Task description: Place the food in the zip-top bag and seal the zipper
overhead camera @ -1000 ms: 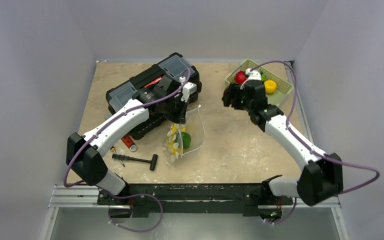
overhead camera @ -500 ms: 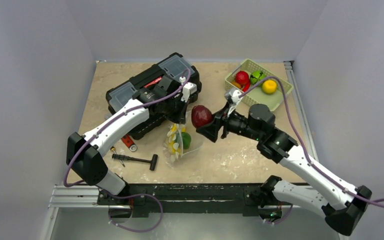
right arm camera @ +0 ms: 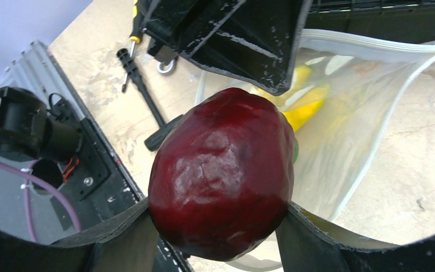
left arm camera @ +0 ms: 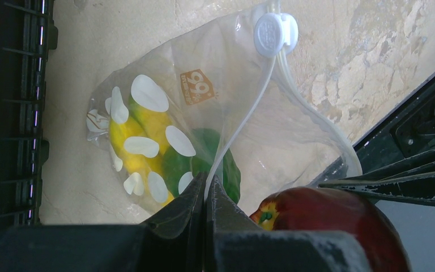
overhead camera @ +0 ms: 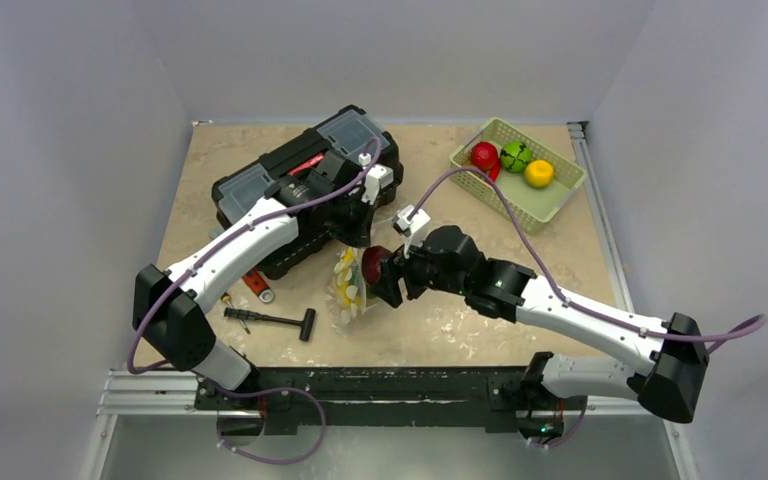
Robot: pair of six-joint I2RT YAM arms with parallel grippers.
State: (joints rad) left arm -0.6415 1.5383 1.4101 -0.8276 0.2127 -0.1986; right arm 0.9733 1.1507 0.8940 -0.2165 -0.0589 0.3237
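Observation:
The clear dotted zip-top bag (overhead camera: pixel 352 285) lies mid-table with yellow and green toy food (left arm camera: pixel 147 153) inside. My left gripper (overhead camera: pixel 362 238) is shut on the bag's whitish zipper strip (left arm camera: pixel 243 113) and holds the mouth up and open; the white slider (left arm camera: pixel 275 33) sits at the strip's far end. My right gripper (overhead camera: pixel 385 272) is shut on a dark red toy fruit (right arm camera: pixel 224 170) and holds it at the bag's mouth, right beside the left fingers (right arm camera: pixel 243 39). The fruit also shows in the left wrist view (left arm camera: pixel 323 218). The bag's mouth (right arm camera: pixel 368 96) lies behind the fruit.
A pale green basket (overhead camera: pixel 563 195) at the back right holds red (overhead camera: pixel 484 154), green (overhead camera: pixel 516 155) and yellow (overhead camera: pixel 538 173) toy fruits. A black toolbox (overhead camera: pixel 280 180) stands behind the bag. A black-handled tool (overhead camera: pixel 272 320) and a screwdriver (overhead camera: pixel 257 287) lie left of the bag.
My right arm has carried the red fruit from the basket at the back right, across and down to the bag's mouth. The left gripper has kept its hold on the zipper strip.

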